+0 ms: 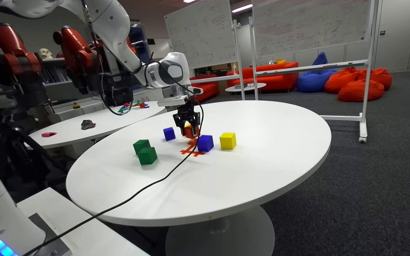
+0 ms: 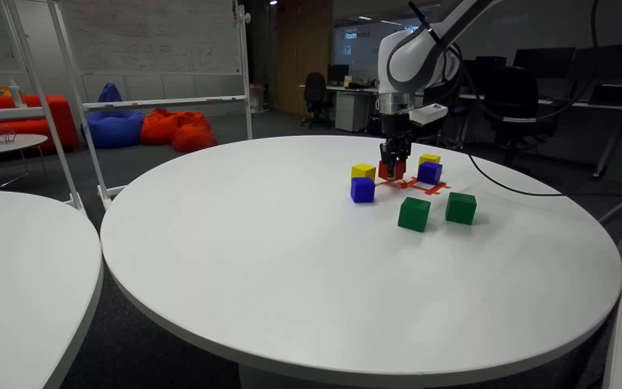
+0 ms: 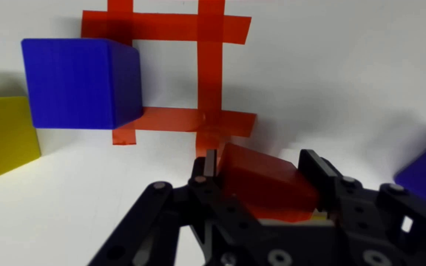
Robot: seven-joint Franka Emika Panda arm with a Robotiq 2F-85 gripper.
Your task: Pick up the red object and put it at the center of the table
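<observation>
Wrist view: we find the gripper [image 3: 259,159] clasping the red block [image 3: 268,181] at the edge of the tape grid [image 3: 210,74]; whether the red block bears on the table [image 2: 257,259] we cannot tell. We judge the grasp made. Left, we think, are the setting-down at the table's center, apparently close to the tape grid, and the release.

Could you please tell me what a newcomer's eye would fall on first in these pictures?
Probably the white robot arm over the round white table, its black gripper straddling a red block. Next, perhaps, the red tape grid on the table, which a blue block partly covers in the wrist view. In the background of both exterior views, the large red beanbags and the blue beanbag make bright patches.
</observation>
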